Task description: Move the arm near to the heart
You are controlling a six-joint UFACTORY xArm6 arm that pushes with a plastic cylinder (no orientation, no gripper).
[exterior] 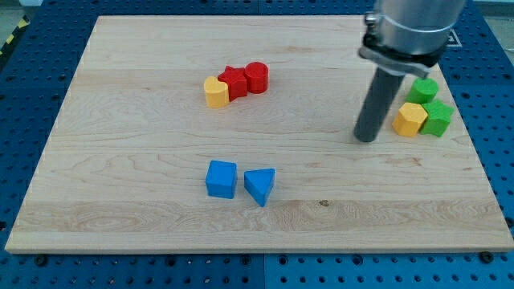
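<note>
A yellow heart-shaped block (215, 92) lies in the upper middle of the wooden board (144, 201). It touches a red star-like block (234, 82), which touches a red cylinder (256, 77). My tip (367, 139) rests on the board at the view's right, far to the right of the heart and slightly lower. The tip touches no block; it stands just left of a yellow hexagon-like block (409, 120).
A green cylinder (425, 89) and a green star-like block (438, 119) sit beside the yellow hexagon near the board's right edge. A blue cube (221, 179) and a blue triangle (259, 185) lie side by side in the lower middle.
</note>
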